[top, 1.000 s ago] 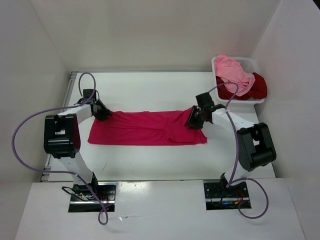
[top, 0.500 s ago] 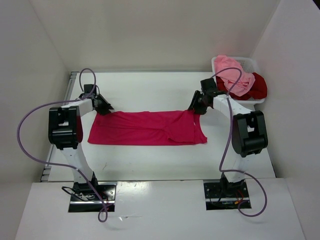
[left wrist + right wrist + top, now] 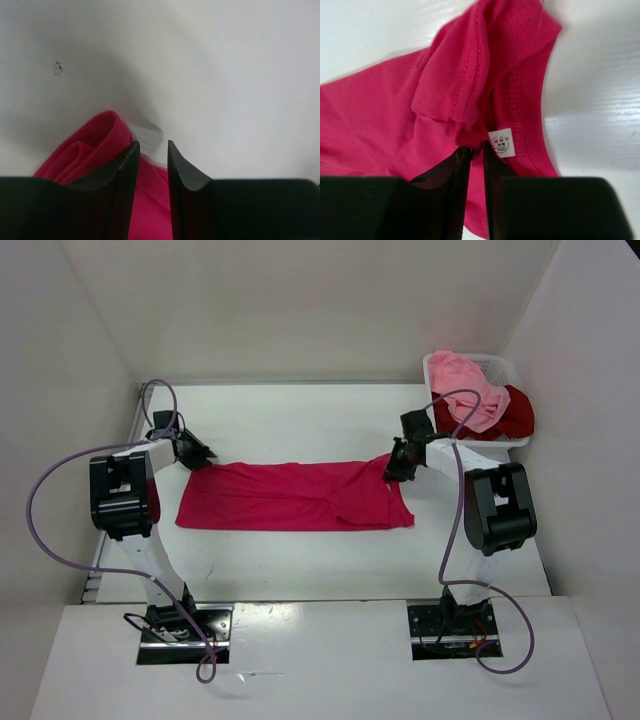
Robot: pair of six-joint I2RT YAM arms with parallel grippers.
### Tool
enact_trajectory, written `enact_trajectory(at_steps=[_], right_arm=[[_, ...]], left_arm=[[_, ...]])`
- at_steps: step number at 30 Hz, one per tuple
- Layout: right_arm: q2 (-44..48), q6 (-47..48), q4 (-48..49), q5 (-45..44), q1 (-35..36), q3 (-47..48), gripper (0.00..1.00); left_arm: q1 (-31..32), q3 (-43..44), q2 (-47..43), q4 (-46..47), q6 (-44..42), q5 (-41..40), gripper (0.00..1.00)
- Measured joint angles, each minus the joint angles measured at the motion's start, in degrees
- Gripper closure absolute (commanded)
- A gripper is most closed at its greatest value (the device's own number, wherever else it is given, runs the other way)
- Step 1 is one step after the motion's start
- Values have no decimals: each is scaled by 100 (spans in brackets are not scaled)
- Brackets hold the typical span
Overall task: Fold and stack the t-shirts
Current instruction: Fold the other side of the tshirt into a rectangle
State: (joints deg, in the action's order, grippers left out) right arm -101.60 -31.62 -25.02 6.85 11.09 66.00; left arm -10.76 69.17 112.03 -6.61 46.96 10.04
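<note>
The crimson-pink t-shirt [image 3: 290, 498] lies as a long flat band across the middle of the table. My left gripper [image 3: 204, 456] is at its far left corner. In the left wrist view the jaws [image 3: 150, 145] stand a little apart with pink cloth [image 3: 95, 145] filling the gap and bunched beside one finger. My right gripper [image 3: 394, 471] is at the far right corner, by the collar. There the jaws [image 3: 477, 147] are nearly together, pinching a fold of the shirt [image 3: 385, 115] next to its white label [image 3: 501, 142]. The light pink shirt [image 3: 465, 385] and the dark red shirt [image 3: 515, 410] lie heaped in the basket.
The white mesh basket [image 3: 500, 362] stands at the back right corner, close behind my right arm. White walls enclose the table on the left, the back and the right. Purple cables loop out from both arms.
My right gripper rose off the shirt toward the basket, then came back down on the collar corner and narrowed its jaws. My left gripper drew left and back at the shirt's corner.
</note>
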Motion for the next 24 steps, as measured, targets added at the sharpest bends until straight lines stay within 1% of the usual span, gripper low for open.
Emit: enact_trajectory(at_steps=[3, 7, 17, 19, 22, 24], right_arm=[[2, 0, 4, 11, 0, -116, 95], [44, -17, 59, 24, -37, -197, 99], [389, -149, 0, -22, -291, -699, 99], [391, -199, -33, -20, -302, -848, 92], [391, -275, -101, -17, -308, -984, 91], [391, -310, -114, -4, -328, -992, 85]], left_arm=[[-31, -22, 0, 63, -2, 33, 64], [-50, -55, 0, 118, -2, 46, 64], [-66, -96, -15, 197, -7, 57, 64], [-72, -98, -20, 197, -7, 57, 64], [-96, -105, -57, 155, -9, 31, 64], [-118, -107, -90, 96, -4, 7, 64]])
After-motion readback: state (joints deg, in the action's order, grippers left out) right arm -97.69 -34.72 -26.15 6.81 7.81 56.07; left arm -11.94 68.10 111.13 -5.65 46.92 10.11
